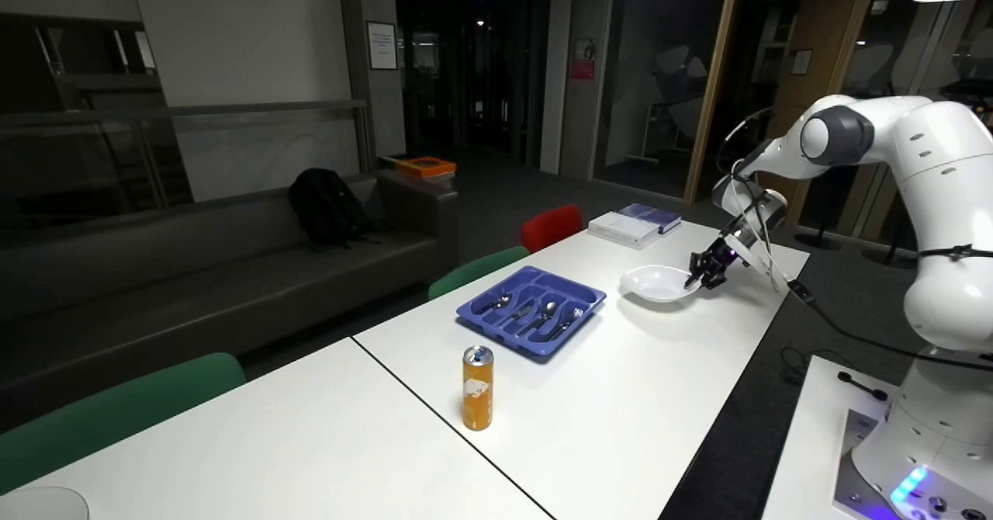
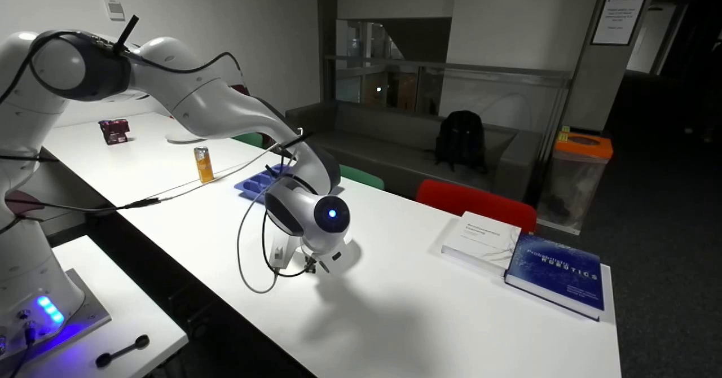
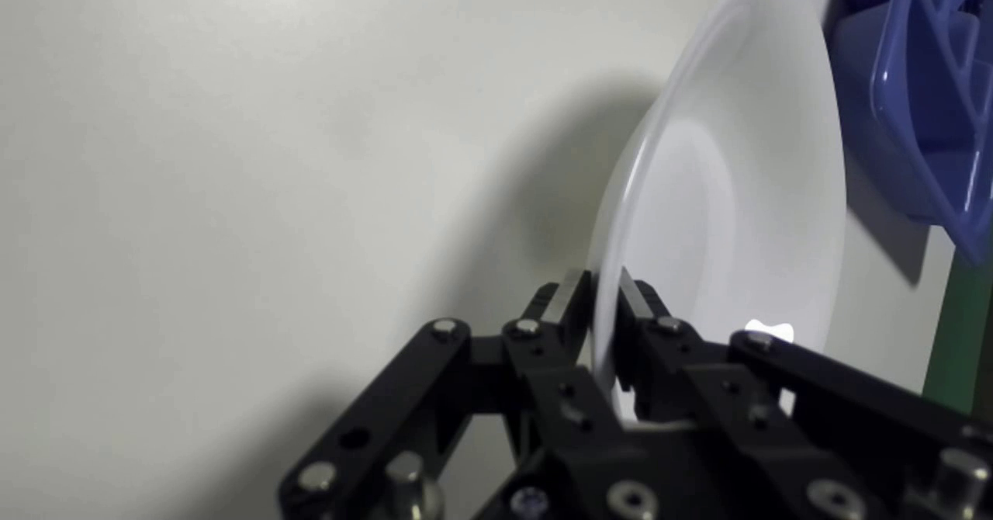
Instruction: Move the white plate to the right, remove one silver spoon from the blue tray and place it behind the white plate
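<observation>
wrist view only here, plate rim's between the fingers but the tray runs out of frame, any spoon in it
Observer: Yes, an exterior view shows a spoon in a compartment of the blue tray.
Operator: anything standing near it
Observer: An orange can stands upright on the table, farther from the white plate than the tray is.
Operator: and lying flat on the table
Observer: A white book and a blue book lie next to each other by the table's end.
</observation>
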